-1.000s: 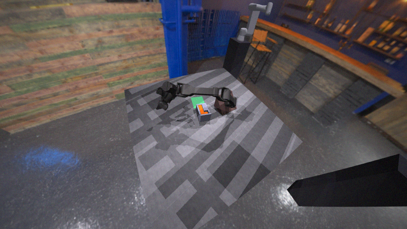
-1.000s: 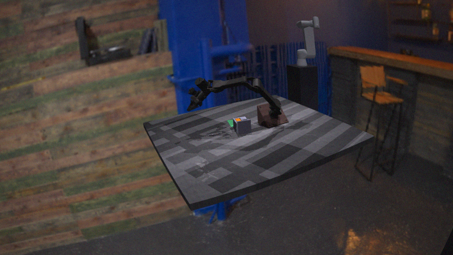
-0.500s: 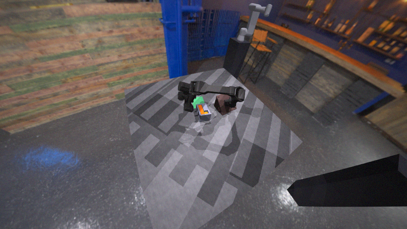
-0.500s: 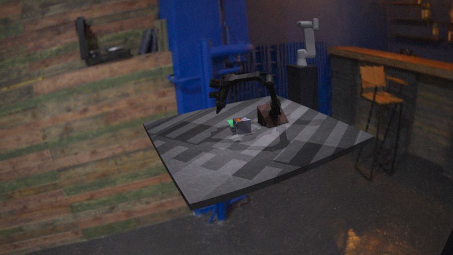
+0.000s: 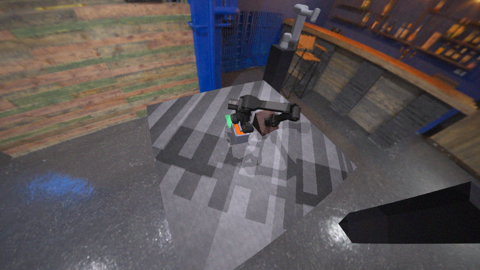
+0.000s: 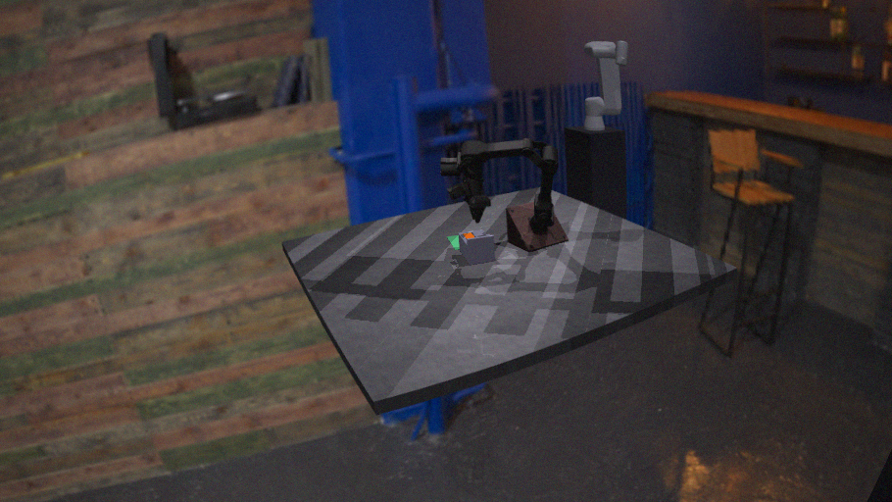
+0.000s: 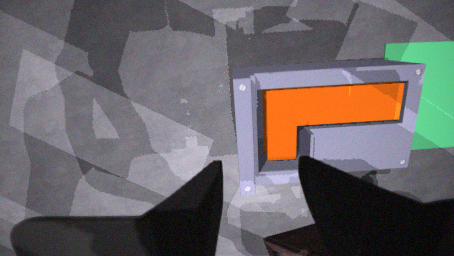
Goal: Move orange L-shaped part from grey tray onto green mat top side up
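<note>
The orange L-shaped part (image 5: 238,129) (image 6: 469,235) (image 7: 330,105) lies in the pocket of the grey tray (image 5: 240,139) (image 6: 478,251) (image 7: 360,147) and looks level. Its L-shaped end is at the left in the wrist view, and its straight end points toward the green mat (image 5: 229,121) (image 6: 454,240) (image 7: 435,100). My gripper (image 5: 247,128) (image 6: 477,218) (image 7: 260,167) points down above the tray, with a gap below it in the exterior view. It is partly open, with nothing between its fingers. In the wrist view the right fingertip overlaps the pocket edge near the L-shaped end.
A brown wedge-shaped block (image 5: 259,123) (image 6: 518,231) (image 7: 295,242) stands beside the tray, under the arm's base. The striped grey table (image 5: 241,201) (image 6: 449,349) carries everything. The green mat is at one end of the tray, around the corner from the wedge.
</note>
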You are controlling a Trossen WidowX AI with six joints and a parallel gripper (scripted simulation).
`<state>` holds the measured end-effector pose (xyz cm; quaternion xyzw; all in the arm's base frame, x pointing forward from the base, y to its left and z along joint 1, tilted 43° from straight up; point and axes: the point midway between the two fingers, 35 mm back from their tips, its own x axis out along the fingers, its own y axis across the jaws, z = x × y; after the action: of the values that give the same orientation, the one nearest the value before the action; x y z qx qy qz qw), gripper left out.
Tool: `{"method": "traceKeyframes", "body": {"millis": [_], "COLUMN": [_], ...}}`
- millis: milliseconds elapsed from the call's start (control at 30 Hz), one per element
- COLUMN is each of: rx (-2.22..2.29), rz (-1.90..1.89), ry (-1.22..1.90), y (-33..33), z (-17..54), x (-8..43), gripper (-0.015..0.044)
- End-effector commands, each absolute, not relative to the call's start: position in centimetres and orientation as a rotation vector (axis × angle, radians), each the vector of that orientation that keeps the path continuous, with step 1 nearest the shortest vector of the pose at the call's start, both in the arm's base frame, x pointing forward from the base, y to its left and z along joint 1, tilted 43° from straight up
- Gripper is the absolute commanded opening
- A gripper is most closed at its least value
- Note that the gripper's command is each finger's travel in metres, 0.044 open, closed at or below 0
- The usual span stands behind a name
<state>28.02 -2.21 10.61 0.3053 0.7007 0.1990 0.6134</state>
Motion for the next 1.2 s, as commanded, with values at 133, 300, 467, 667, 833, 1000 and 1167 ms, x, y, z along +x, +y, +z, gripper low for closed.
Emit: {"method": "traceKeyframes", "body": {"millis": [133, 300, 467, 667, 833, 1000, 1167], "rx": [0.695, 0.697, 0.697, 0.697, 0.697, 0.697, 0.698], "rz": [0.471, 0.475, 0.475, 0.475, 0.475, 0.475, 0.476], "ry": [1.624, 1.624, 1.624, 1.624, 1.623, 1.623, 1.623], "y": [0.6, 2.9, 3.0, 3.5, 4.1, 4.6, 5.2], "z": [7.7, 5.4, 5.3, 4.7, 4.1, 3.5, 2.9], "x": [27.5, 27.0, 27.0, 26.9, 26.9, 26.8, 26.7], "gripper": [0.018, 0.018, 0.018, 0.018, 0.018, 0.018, 0.018]}}
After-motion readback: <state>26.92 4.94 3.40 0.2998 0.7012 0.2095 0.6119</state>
